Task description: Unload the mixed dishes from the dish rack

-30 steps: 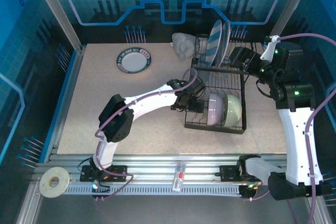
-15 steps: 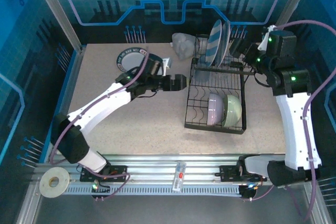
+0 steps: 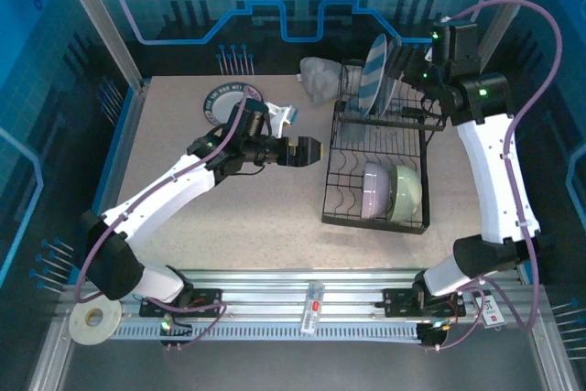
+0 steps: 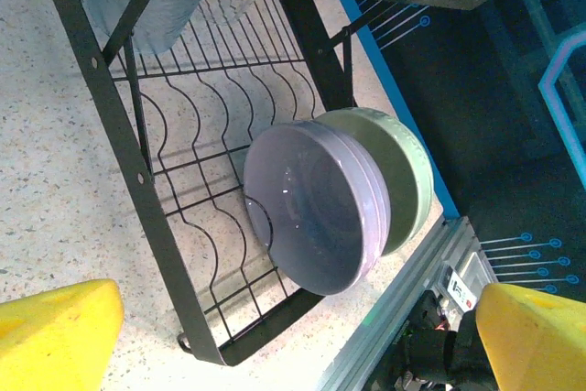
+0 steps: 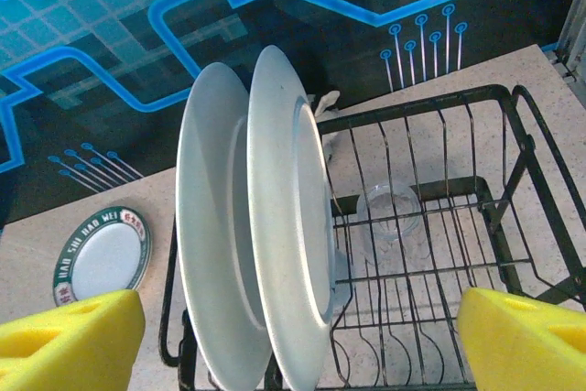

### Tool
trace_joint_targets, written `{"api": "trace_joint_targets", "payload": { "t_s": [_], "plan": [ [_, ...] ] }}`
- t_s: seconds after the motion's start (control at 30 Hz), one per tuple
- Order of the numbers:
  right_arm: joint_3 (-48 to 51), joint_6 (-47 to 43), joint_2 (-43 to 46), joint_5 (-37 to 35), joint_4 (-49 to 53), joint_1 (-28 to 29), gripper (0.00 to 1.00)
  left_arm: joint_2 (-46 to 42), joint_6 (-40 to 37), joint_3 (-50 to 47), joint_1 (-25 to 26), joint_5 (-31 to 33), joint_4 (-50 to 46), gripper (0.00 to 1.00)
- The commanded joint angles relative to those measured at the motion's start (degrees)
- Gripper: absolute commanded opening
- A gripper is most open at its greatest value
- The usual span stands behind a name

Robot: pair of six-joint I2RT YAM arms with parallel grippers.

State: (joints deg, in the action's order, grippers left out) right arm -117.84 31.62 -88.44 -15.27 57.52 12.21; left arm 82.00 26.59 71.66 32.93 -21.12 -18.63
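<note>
On the speckled, stone-look worktop point(image 3: 174, 162) a black wire dish rack point(image 3: 375, 225) is standing right of centre, its thin rods forming a grid basket and wavy plate slots. Two round bowls are resting on edge in the near part of the rack, nested one against the other. The glossy lavender bowl point(image 4: 316, 212) is sitting in front and the pale green bowl point(image 4: 403, 171) is pressing close behind it.

At the rack's far end two smooth round plates are standing upright side by side, nearly touching. The right wrist view is showing the plain white faces of the front plate point(image 5: 293, 226) and the rear plate point(image 5: 206, 244), while from above one is showing blue-and-white stripes. A clear plastic cup point(image 5: 389, 219) is lying in the grid basket beside them. A smaller plate with a dark lettered rim point(image 3: 233, 104) is lying flat at the far left of the worktop, well apart from the rack.

The left tool point(image 3: 309, 151) is hanging just left of the rack, spread wide and gripping nothing, with its yellow foam pads point(image 4: 55, 331) pointing at the bowls. The right tool point(image 5: 295, 336) is hovering at the upright plates with its blocky yellow pads point(image 5: 522, 341) spread wide, not touching them.
</note>
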Motion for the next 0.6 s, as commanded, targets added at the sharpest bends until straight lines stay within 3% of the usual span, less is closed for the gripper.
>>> {"api": "trace_joint_targets", "payload": {
  "t_s": [0.0,0.57],
  "plan": [
    [-4.76,-2.03,-2.33,-5.10,3.23,0.70,0.87,-0.70,-0.26,-1.17,-1.10,-3.42,5.02,0.99],
    [-7.99,-1.46,-8.81,-5.20,3.61,1.59,0.69,-2.43,0.82,-3.34,-2.23,-4.10,6.35,0.99]
  ]
}}
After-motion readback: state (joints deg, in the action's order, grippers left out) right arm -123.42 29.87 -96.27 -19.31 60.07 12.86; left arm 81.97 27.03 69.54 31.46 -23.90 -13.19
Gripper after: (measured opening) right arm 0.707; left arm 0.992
